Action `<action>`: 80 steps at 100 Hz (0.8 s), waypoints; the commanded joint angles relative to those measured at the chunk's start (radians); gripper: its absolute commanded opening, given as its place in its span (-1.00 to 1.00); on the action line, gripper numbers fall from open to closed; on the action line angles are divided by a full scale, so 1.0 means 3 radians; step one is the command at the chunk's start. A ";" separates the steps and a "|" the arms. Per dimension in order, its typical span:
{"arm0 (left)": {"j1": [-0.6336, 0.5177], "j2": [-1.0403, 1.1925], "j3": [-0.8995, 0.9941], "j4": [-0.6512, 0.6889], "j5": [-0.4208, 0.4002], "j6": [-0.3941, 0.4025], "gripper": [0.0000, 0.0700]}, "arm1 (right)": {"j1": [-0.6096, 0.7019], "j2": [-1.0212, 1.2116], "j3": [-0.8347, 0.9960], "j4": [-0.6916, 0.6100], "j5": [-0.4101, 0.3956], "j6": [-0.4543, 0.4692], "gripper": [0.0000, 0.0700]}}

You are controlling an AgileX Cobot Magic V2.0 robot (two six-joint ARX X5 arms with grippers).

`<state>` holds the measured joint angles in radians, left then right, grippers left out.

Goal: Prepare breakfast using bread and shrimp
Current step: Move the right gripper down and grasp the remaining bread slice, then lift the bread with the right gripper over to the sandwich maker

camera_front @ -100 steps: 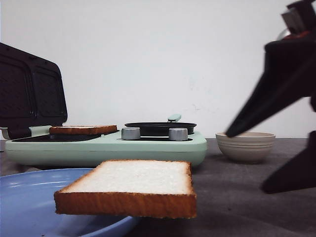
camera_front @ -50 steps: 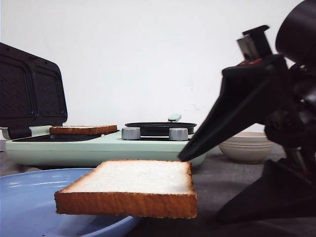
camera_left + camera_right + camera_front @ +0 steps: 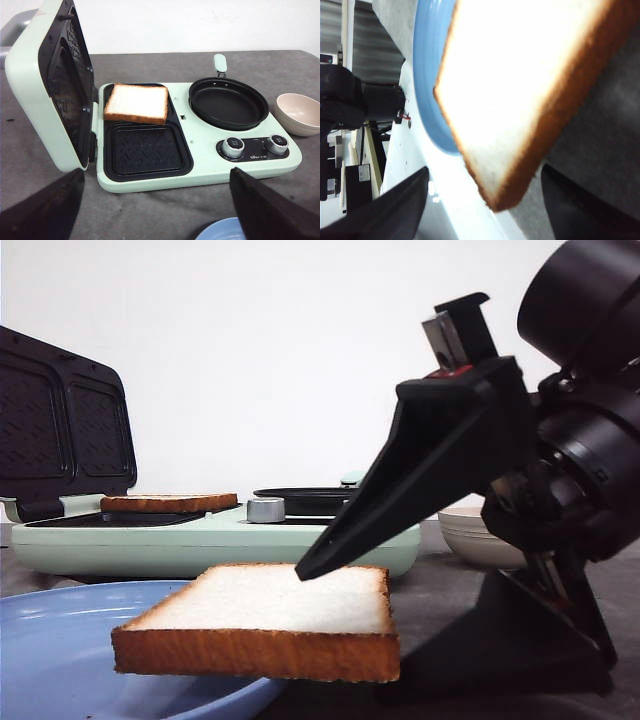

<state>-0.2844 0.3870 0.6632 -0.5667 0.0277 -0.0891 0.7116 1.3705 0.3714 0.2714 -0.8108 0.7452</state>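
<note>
Now right gripper (image 3: 400, 620) swung in from right edge, jaws spread around bread slice (image 3: 262, 620) overhanging blue plate (image 3: 60, 640) at near-left corner; pickup imminent. Second slice (image 3: 136, 103) in sandwich maker (image 3: 200, 165). Left gripper (image 3: 155, 210) spread, idle.

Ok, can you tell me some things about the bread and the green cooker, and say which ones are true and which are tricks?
1. One slice of bread lies in the back grill tray of the green cooker. True.
2. The cooker's lid is shut. False: it stands open, tipped up at the side.
3. The round black pan has shrimp in it. False: the pan is empty.
4. The other slice of bread sits on the edge of the blue plate, sticking out past it. True.
5. The right gripper is squeezing that slice. False: it is open, with one finger above the slice and one lower down beside it.
</note>
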 commanded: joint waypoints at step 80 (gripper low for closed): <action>-0.0010 0.0010 0.0027 0.0018 -0.0009 0.0031 0.48 | 0.0045 0.0018 0.0116 0.1066 -0.0003 0.0669 -1.00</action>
<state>-0.2844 0.3870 0.6632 -0.5694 0.0277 -0.0891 0.7143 1.3693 0.3779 0.5751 -0.8108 0.8902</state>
